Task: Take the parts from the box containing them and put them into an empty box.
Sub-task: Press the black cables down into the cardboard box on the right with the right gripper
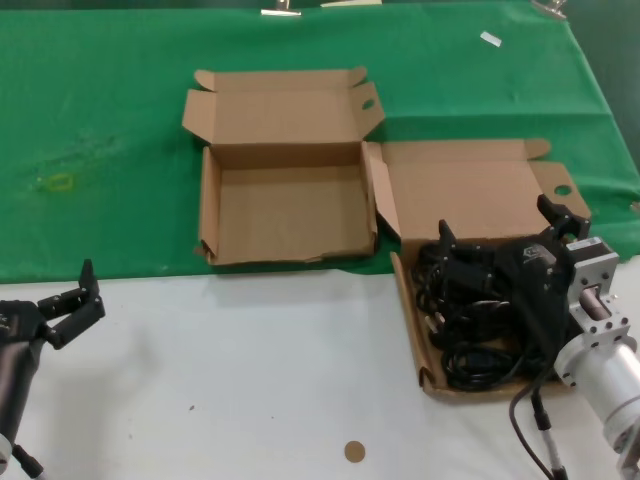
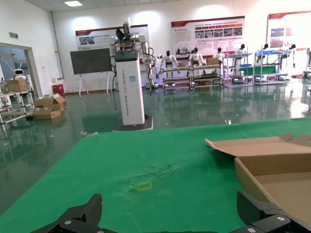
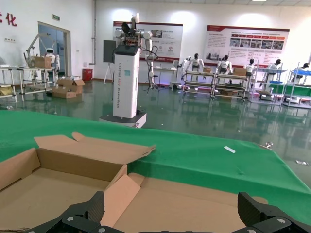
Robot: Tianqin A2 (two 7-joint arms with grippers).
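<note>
The parts, black coiled cables (image 1: 470, 340), lie heaped in the tray of the box containing them (image 1: 470, 195), at the right with its lid laid back. My right gripper (image 1: 497, 222) hangs open just above the heap's far side, nothing between its fingers. In the right wrist view the gripper (image 3: 170, 216) faces that box's lid (image 3: 194, 204); the cables are hidden there. The empty box (image 1: 290, 215) stands to the left on the green cloth, also seen in the right wrist view (image 3: 48, 184). My left gripper (image 1: 88, 292) waits open at the table's near left corner, seen open in its wrist view (image 2: 170, 218).
Green cloth (image 1: 100, 120) covers the far half of the table, white surface (image 1: 250, 380) the near half. A small yellowish loop (image 1: 58, 182) lies on the cloth at the left. A brown disc (image 1: 354, 452) sits near the front edge. The empty box's wall (image 2: 272, 170) shows in the left wrist view.
</note>
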